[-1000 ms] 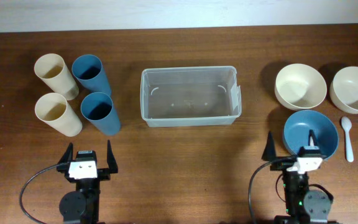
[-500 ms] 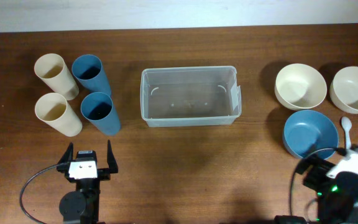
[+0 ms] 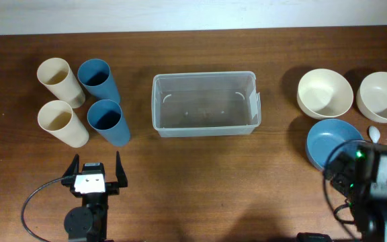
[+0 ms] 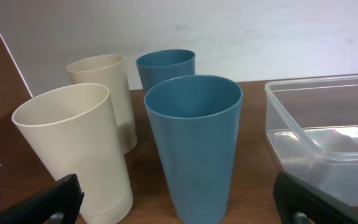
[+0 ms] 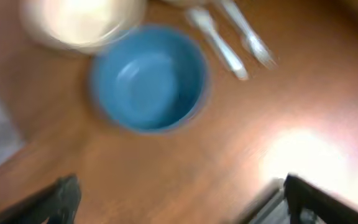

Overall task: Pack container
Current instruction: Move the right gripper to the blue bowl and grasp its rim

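Note:
The clear plastic container (image 3: 205, 128) stands empty at the table's middle; its near corner shows in the left wrist view (image 4: 319, 84). My left gripper (image 3: 97, 159) is open and empty near the front edge, facing the cups. My right arm (image 3: 375, 180) is raised over the blue bowl's (image 3: 328, 138) right edge. In the blurred right wrist view my right gripper (image 5: 182, 202) is open and empty, above bare wood in front of the blue bowl (image 5: 148, 78).
Two cream cups (image 3: 59, 81) (image 3: 62, 122) and two blue cups (image 3: 99, 79) (image 3: 108, 121) stand left of the container. Two cream bowls (image 3: 324, 93) (image 3: 383, 95) sit at the right. A white spoon (image 5: 219, 37) and fork (image 5: 247, 34) lie beside the blue bowl.
My right arm has risen and swung right, now covering the blue bowl's right edge and most of the spoon and fork. The left arm has not moved.

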Controlling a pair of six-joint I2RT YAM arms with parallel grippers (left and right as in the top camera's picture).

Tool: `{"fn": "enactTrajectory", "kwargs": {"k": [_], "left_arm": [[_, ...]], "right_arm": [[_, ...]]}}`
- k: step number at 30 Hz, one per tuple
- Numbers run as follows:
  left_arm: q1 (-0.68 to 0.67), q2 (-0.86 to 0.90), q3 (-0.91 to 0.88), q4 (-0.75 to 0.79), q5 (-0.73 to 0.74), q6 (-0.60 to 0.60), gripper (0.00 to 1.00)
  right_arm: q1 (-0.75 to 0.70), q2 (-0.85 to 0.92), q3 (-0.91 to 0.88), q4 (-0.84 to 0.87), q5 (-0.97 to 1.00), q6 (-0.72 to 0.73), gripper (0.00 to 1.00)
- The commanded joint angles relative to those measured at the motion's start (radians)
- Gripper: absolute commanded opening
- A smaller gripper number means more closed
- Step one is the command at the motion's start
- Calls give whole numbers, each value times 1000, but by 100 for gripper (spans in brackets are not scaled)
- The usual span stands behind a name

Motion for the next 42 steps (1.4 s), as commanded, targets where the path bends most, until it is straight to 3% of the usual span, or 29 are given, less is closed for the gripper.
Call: {"fn": "enactTrajectory", "kwargs": {"k": [1, 6, 11, 16, 21, 32, 42], "left_arm": [[-3, -6, -2, -6, 14, 19, 100], [-3, -6, -2, -6, 14, 19, 100], [-3, -6, -2, -6, 14, 19, 100], [-3, -6, -2, -6, 14, 19, 100], [-3, -6, -2, -6, 14, 19, 100], [-3, -6, -2, -6, 14, 19, 100], [-3, -6, -2, -6, 14, 19, 100]], "right_arm": [[-74, 68, 2, -46, 138, 513, 99], [-195, 215, 2, -45, 120, 519, 99], [-217, 377, -7, -15, 112, 519, 99], [-223, 571, -25, 137, 32, 512, 99], [-233, 717, -25, 322, -144, 375, 99], [-298, 750, -67, 330, -298, 261, 99], [-339, 750, -244, 492, -343, 252, 99]]}}
